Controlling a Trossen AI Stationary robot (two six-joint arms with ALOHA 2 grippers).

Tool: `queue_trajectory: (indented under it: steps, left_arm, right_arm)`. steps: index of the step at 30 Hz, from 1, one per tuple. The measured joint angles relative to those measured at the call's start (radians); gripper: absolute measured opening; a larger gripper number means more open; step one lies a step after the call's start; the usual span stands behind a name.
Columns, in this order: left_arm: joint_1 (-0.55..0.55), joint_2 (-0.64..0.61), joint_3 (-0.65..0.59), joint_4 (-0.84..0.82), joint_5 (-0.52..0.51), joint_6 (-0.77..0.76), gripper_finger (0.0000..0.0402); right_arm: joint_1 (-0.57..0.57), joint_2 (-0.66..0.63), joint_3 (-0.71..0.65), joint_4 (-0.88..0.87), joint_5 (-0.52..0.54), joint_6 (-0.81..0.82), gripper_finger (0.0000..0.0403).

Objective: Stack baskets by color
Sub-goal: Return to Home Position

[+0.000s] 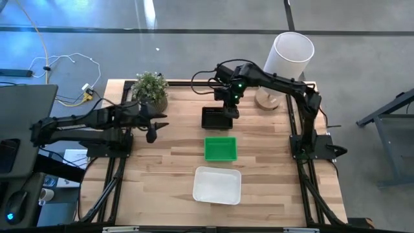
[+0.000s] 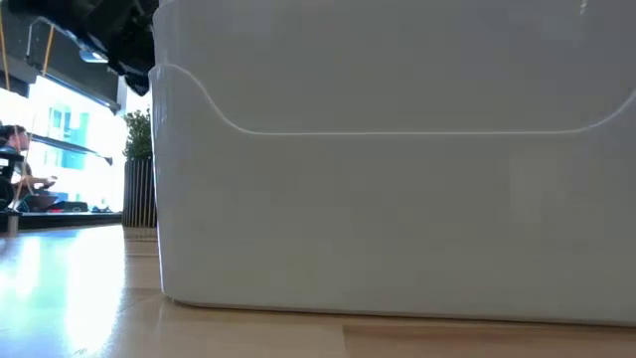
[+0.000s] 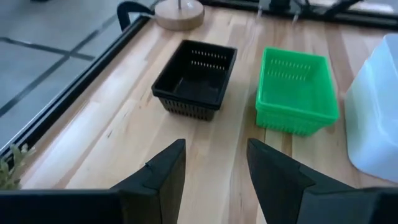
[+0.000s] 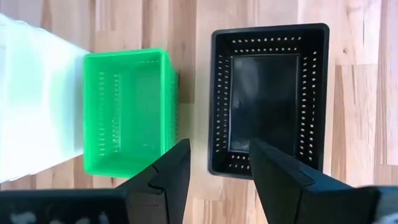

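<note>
1. Black basket stack point(image 1: 217, 118) stands on the table point(image 1: 168, 168), mid-width. The green basket stack point(image 1: 220, 148) is just beside it, and the white basket stack point(image 1: 217, 184) is next beyond the green, all in one row.
2. Right gripper point(image 4: 219, 152) hovers over the black stack, fingers parted, empty.
3. Left gripper point(image 3: 216, 152) hangs near the potted plant point(image 1: 151, 87), fingers spread, empty.

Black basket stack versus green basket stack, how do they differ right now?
Colour: the black basket stack is dark, the green basket stack bright. Place: the black one ends the row; the green one sits mid-row, between it and the white basket stack. The open right tool hovers over the black stack's rim, not over the green stack. Both stand upright, empty, with perforated walls. The left tool hangs open near the potted plant.
</note>
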Motion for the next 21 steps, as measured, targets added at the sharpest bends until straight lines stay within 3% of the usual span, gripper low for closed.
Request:
queue_trajectory:
  steps: [9,16,21]
  left_arm:
    - [-0.001,-0.182,-0.159,0.065,-0.003,-0.083,0.0156]
    - [-0.001,-0.285,-0.290,0.224,-0.004,-0.096,0.0156]
    - [-0.003,-0.325,-0.351,0.300,0.000,-0.106,0.0156]
  right_arm:
    - [0.011,-0.087,0.000,0.007,0.007,0.013,0.0151]
    - [0.018,-0.125,-0.002,0.009,0.132,0.057,0.0151]
    - [0.018,-0.207,-0.174,0.133,0.130,0.066,0.0151]
